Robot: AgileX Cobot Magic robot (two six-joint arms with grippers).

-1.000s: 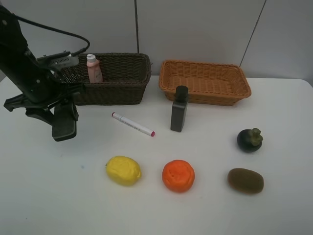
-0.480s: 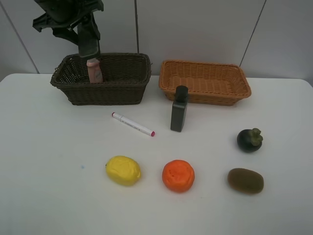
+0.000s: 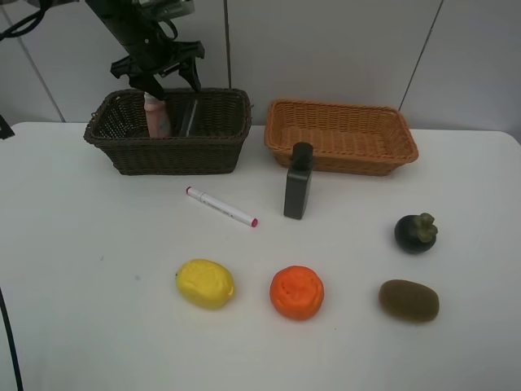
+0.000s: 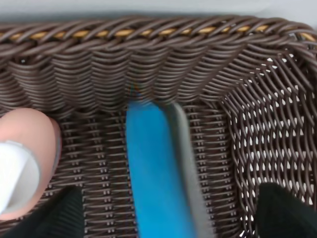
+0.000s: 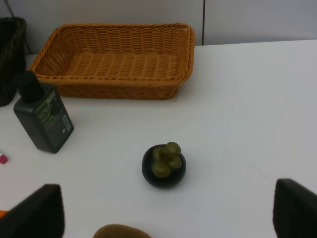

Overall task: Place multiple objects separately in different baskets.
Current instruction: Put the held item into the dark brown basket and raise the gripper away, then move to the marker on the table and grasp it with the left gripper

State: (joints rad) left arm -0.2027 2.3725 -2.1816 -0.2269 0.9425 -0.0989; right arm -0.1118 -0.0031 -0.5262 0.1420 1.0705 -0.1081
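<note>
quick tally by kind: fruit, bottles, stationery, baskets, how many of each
fruit: 4 (lemon, orange, mangosteen, kiwi)
bottles: 2 (pink bottle, dark bottle)
stationery: 2 (marker, eraser block)
baskets: 2 (dark brown basket, orange basket)
total: 10

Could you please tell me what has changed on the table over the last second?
The left pincer carried the eraser block up from the left and over the dark brown basket, then opened and let it go; the block is now inside, beside the pink bottle. The marker, dark bottle, lemon, orange, mangosteen, kiwi and orange-tan basket stayed put.
</note>
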